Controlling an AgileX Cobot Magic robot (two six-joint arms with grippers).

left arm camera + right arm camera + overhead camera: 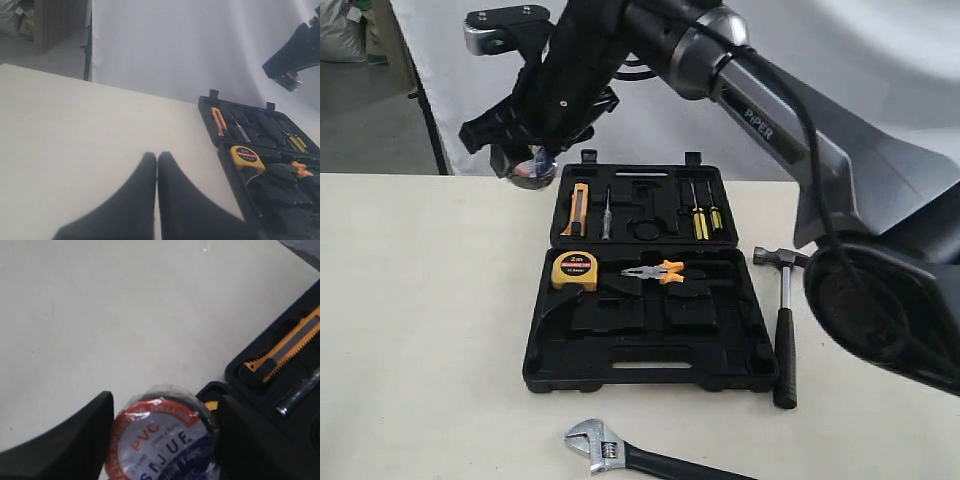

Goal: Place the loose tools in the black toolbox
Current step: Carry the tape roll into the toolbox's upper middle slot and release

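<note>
My right gripper (527, 165) (165, 407) is shut on the tape roll (532, 172) (162, 440), a dark roll with a red-and-white PVC label in clear wrap. It hangs in the air just beyond the back left corner of the open black toolbox (650, 378) (225, 155). The claw hammer (785, 320) lies on the table along the box's right side. In front of the box lies the adjustable wrench (640, 455). My left gripper (157, 156) is shut and empty, well above bare table left of the box.
Inside the box sit a yellow tape measure (575, 270) and orange-handled pliers (655, 271). Its raised lid holds an orange utility knife (579, 208) and screwdrivers (700, 215). The right arm's dark body (880, 250) looms over the right side of the table.
</note>
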